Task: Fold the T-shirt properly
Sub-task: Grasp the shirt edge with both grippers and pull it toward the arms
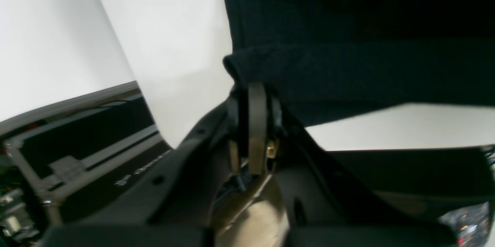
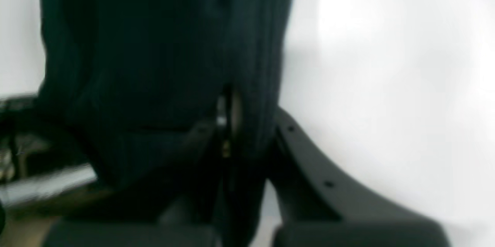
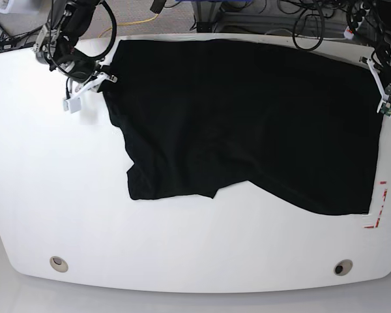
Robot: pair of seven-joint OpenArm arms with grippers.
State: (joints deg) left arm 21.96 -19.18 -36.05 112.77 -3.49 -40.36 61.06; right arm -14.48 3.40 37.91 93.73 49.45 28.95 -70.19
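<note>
The black T-shirt (image 3: 247,117) lies spread across the far half of the white table (image 3: 182,248), plain black side up; no print shows. My right gripper (image 3: 106,73), at the base view's far left, is shut on the shirt's edge there. In the right wrist view the gripper (image 2: 230,100) is wrapped in bunched black cloth (image 2: 154,65). My left gripper (image 3: 378,73), at the far right, holds the shirt's opposite edge. In the left wrist view it (image 1: 253,84) is shut on a folded black hem (image 1: 348,69).
Red tape marks (image 3: 378,210) sit at the table's right edge. Two round holes (image 3: 59,263) (image 3: 342,267) lie near the front edge. Cables and equipment (image 3: 300,16) crowd the space behind the table. A small white fitting sits on the right arm.
</note>
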